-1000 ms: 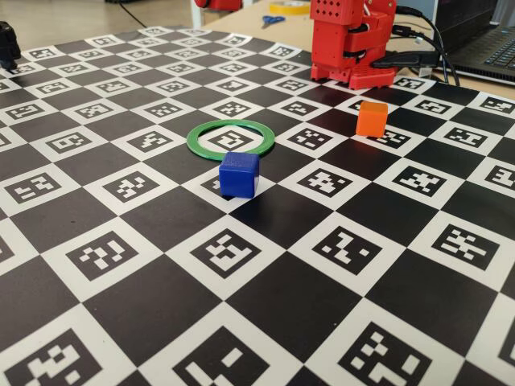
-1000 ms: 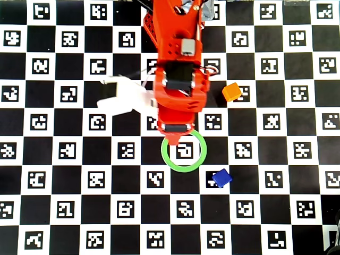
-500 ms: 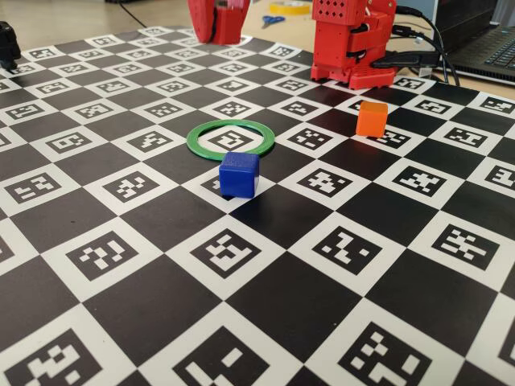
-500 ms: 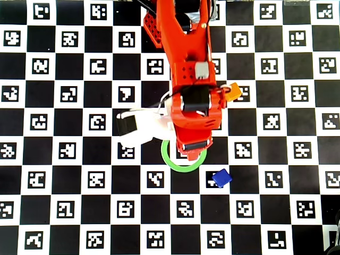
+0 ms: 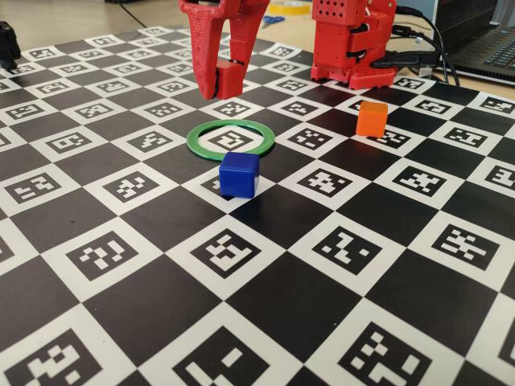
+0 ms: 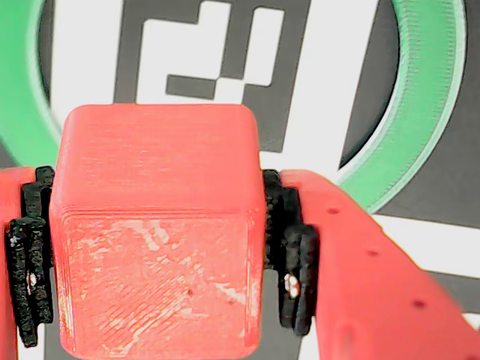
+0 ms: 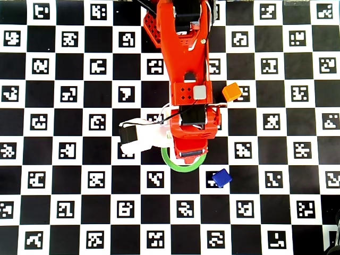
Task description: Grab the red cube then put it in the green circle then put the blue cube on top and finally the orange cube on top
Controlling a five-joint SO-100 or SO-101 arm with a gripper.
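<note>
The checkered board [image 5: 265, 305] covers the table. The red arm [image 7: 183, 64] reaches over it, and its gripper [image 5: 219, 80] hangs above the far rim of the green circle [image 5: 231, 138], not touching the board. In the wrist view the jaws are clamped on the red cube [image 6: 157, 225], with the ring [image 6: 420, 127] below it. The blue cube [image 5: 239, 174] sits just beside the ring. The orange cube [image 5: 372, 118] stands well apart.

matt layered plastic red cube [image 6: 157, 225], scuffed face
</note>
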